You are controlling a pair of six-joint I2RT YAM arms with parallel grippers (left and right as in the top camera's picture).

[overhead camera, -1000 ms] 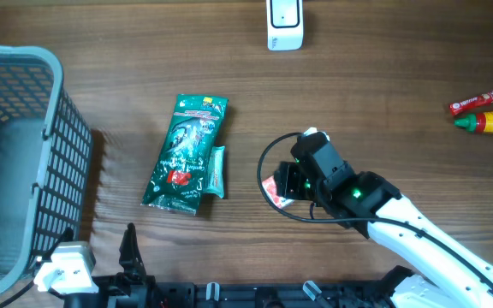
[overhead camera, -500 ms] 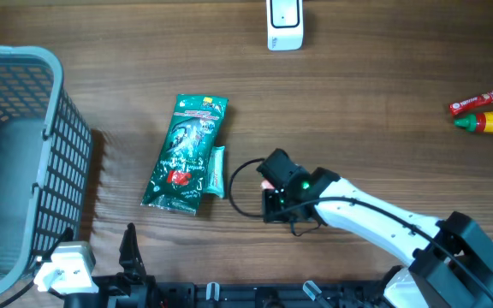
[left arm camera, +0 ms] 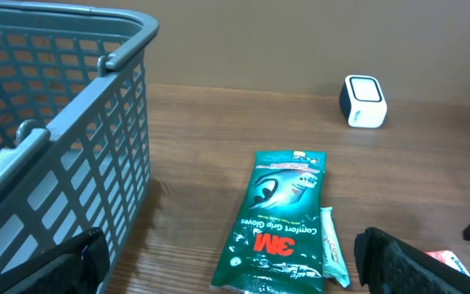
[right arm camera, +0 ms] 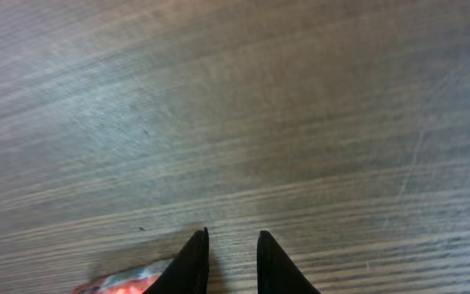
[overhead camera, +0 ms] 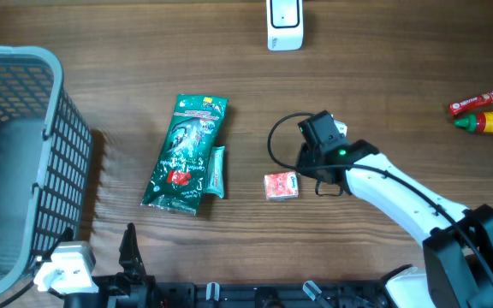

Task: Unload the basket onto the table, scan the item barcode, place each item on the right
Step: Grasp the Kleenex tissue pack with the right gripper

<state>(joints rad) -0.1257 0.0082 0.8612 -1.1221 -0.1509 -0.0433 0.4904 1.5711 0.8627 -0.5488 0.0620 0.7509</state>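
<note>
- Right gripper [right arm camera: 229,263]: tips nearly together, nothing between them; left gripper [left arm camera: 227,261] spread wide.
- Red packet [overhead camera: 281,186] lies loose slightly front of the table's middle, mid-width.
- Reopen, straddle packet squarely, lift toward scanner [overhead camera: 284,23] at back edge.

A dark wooden table [overhead camera: 383,77] with visible grain meets a plain beige wall [left arm camera: 300,33] behind it.
</note>
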